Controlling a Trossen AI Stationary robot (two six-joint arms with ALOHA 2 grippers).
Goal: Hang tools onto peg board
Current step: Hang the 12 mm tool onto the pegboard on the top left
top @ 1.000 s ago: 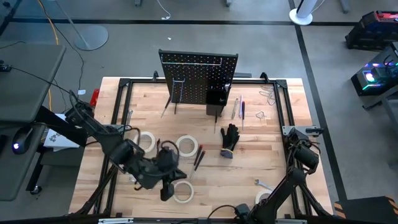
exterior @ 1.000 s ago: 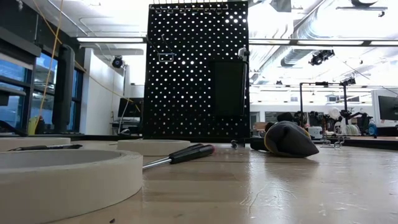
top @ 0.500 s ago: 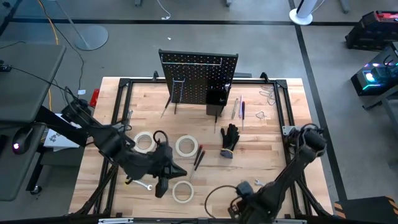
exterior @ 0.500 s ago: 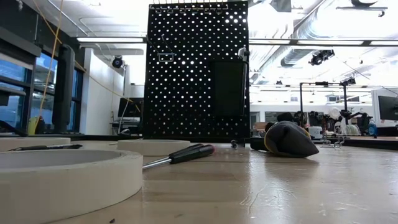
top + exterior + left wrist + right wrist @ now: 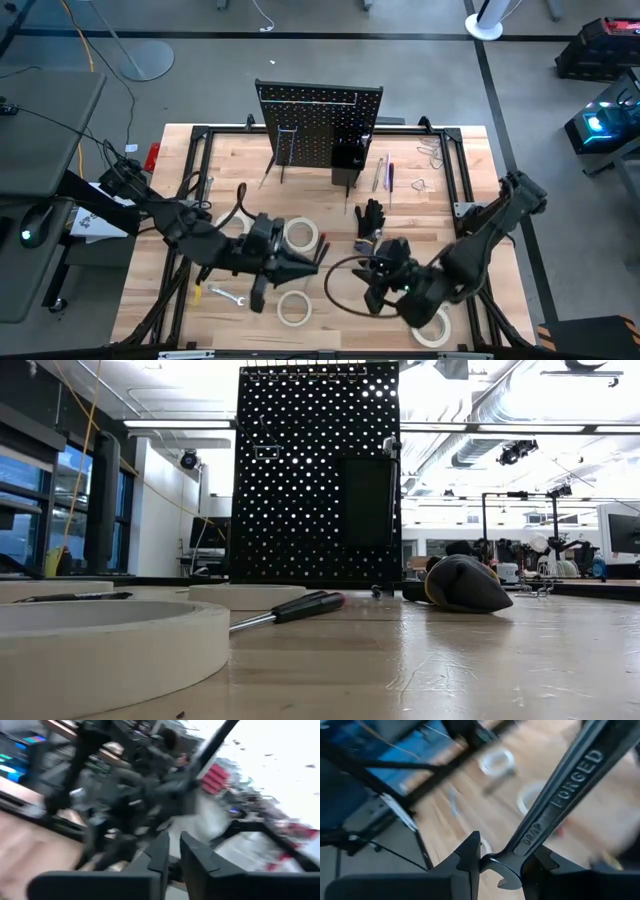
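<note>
Your right gripper is pinching a forged steel wrench near one open-jawed end, so the long shank sticks out well past the fingers. Judge it as stiff, fairly heavy for its size and smooth: held this far off its middle it will want to swing or slip in the pads, so keep the grip firm and move gently. The free end is probably the part to offer to a hook.

From above, that gripper hangs over the surface just in front of the black glove, well short of the peg board standing upright at the far edge.

Your left gripper has its fingers nearly together with a thin gap and nothing between them; it sits near the tape roll and the screwdrivers.
</note>
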